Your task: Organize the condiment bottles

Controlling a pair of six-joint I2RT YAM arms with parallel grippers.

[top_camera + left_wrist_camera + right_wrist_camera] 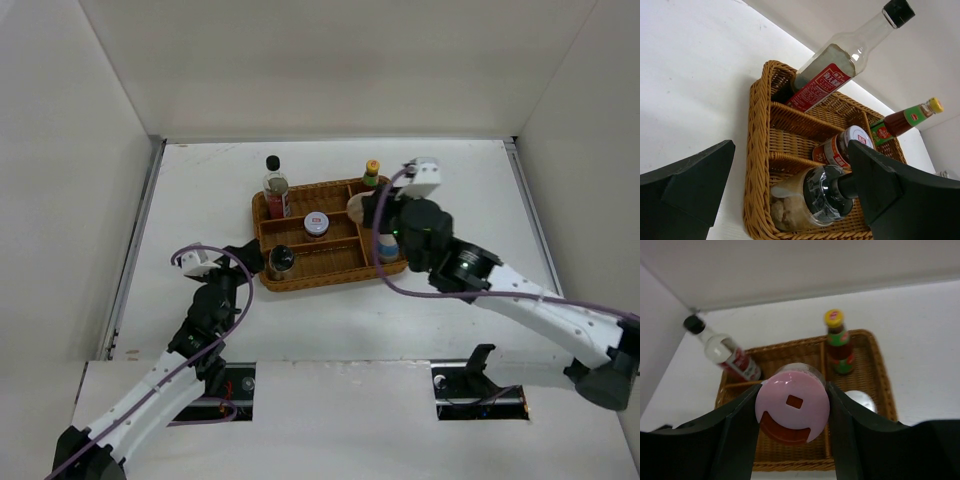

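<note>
My right gripper [792, 410] is shut on the pink-lidded jar [792, 402] and holds it above the middle right of the wicker tray [300, 280]; the pair also shows in the top view [366, 210]. The tray holds the black-capped clear bottle [274, 190], the yellow-capped red sauce [371, 175], the pale-lidded jar [316, 224], the dark-lidded jar [281, 260] and the blue-banded white bottle [388, 247]. My left gripper [790, 200] is open at the tray's front left corner. Its fingers [690, 185] stand wide apart to the left of the dark-lidded jar [810, 197] without gripping it.
The tray [757, 150] is divided by wicker partitions. White walls close in the table at the back and on both sides. A purple cable [400, 285] hangs from the right arm over the tray's front right corner.
</note>
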